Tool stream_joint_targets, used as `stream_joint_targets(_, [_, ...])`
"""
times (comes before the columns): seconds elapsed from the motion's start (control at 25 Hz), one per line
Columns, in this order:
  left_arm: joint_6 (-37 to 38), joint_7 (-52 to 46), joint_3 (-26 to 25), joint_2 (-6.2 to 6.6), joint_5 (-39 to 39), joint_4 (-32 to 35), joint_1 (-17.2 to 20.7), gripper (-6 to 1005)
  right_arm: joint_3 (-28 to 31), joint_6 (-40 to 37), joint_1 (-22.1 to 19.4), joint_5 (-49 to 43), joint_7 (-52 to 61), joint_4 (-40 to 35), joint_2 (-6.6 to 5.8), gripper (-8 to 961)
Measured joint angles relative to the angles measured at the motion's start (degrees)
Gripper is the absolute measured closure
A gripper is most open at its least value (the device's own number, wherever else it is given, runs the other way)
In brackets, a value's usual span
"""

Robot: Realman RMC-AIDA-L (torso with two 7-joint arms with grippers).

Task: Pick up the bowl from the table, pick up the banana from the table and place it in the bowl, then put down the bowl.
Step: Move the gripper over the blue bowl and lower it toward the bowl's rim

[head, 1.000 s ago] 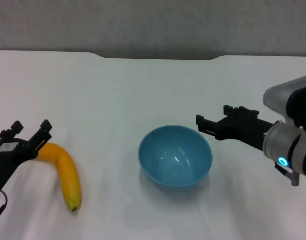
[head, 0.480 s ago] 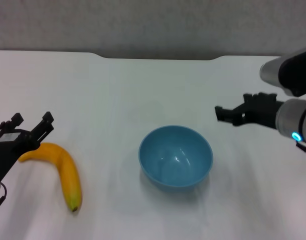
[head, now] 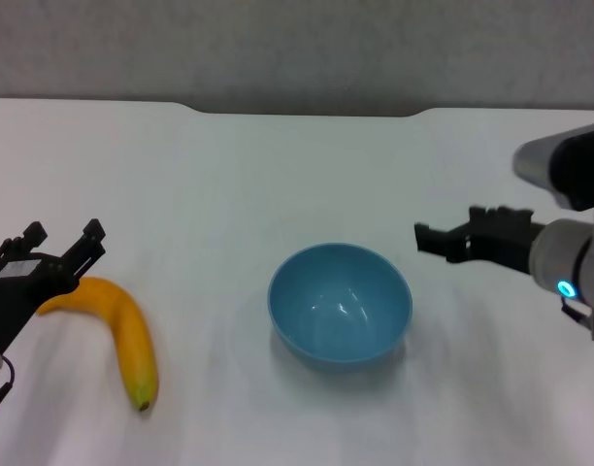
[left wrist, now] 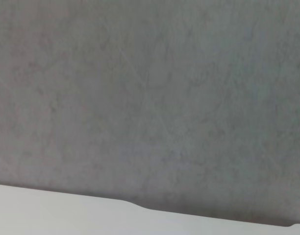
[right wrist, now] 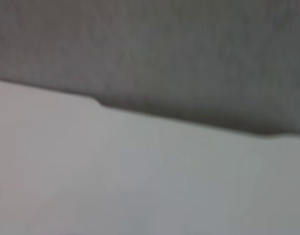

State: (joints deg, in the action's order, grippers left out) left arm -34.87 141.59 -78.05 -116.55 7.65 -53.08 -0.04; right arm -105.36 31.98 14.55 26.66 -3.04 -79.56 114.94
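Note:
The light-blue bowl stands upright and empty in the middle of the white table. The yellow banana lies on the table at the left, its dark tip towards the front. My left gripper is open, just above and behind the banana's stem end, holding nothing. My right gripper is open and empty, raised to the right of the bowl and apart from its rim. Both wrist views show only the table's far edge and the grey wall.
The table's far edge has a shallow notch against a grey wall. Bare white tabletop lies around the bowl and the banana.
My right gripper has drawn back from the bowl's right rim, rightward. My left gripper has shifted slightly off the banana's stem end. Bowl and banana have not moved.

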Motion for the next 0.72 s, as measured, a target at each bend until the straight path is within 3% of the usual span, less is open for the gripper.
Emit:
stream_joint_targets(0.28, [0.1,0.2,0.0,-0.02,0.0,0.0,0.0,152,-2.6,4.9,6.9,-0.2,4.6,7.7,0.11,146])
stream_joint_targets(0.72, [0.2,0.4,0.1,-0.16,0.0,0.2,0.0,152,-5.4,1.9,7.3,-0.4,6.6,11.8,0.27,153])
